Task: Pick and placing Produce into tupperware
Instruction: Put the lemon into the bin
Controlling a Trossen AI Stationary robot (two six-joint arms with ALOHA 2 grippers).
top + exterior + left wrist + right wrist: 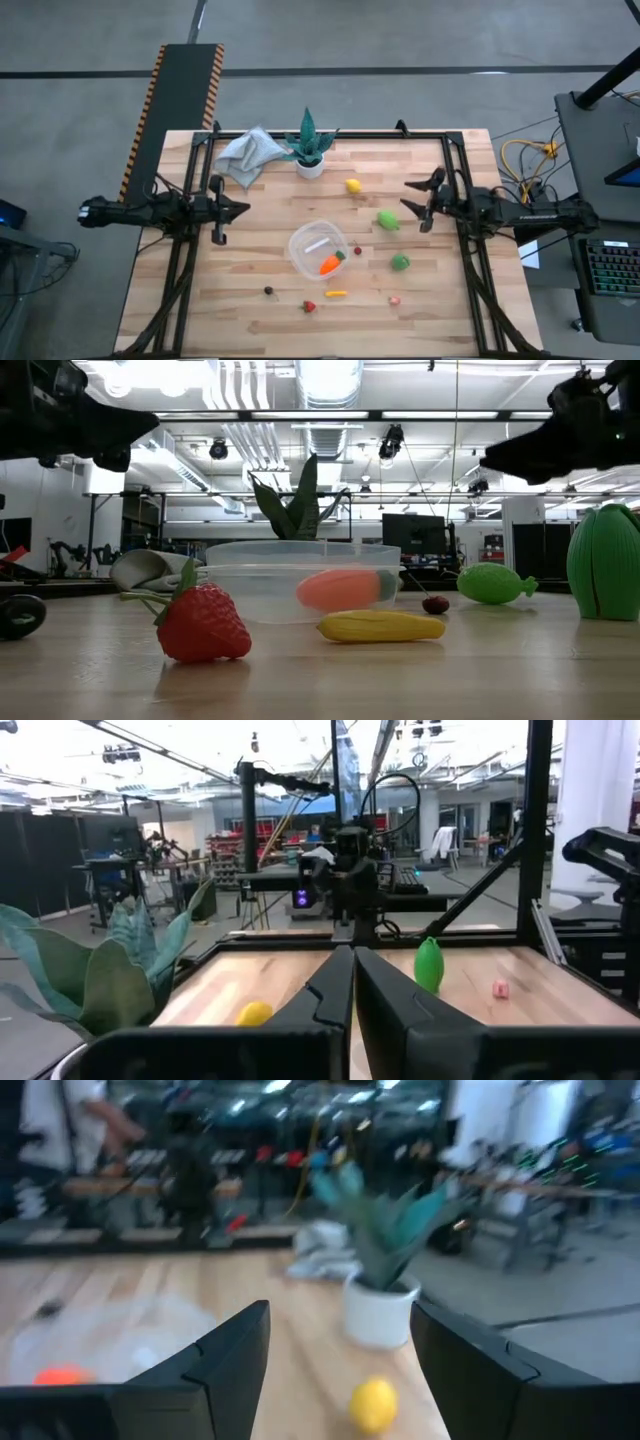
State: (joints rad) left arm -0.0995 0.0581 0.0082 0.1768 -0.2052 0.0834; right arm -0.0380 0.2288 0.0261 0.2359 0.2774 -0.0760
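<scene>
Room: a workshop hall with ceiling lights and benches beyond the wooden table (250,300).
Table: pale planks inside a black frame, holding everything within reach of both arms.
Left arm: waits at the table's left edge; the left gripper (240,209) has its fingers pressed shut on nothing, probably parked out of the way.
Right arm: at the right edge; the right gripper (412,195) stands open and empty, aimed across the table, likely ready for the next piece.
Plant (309,145): teal leaves in a white pot at the far side, beside a grey cloth (245,153); neither belongs in the tub.
Tub (308,242): round clear container near the table's middle, central so either arm can drop into it.
Carrot (331,264): orange with a green tip, already lying inside the tub.
Green pieces: one (388,220) near the open claw, another (400,262) further forward.
Lemon (353,185): yellow, near the plant.
Corn (337,294): small and yellow, just in front of the tub.
Strawberry (309,306): red, at the front.
</scene>
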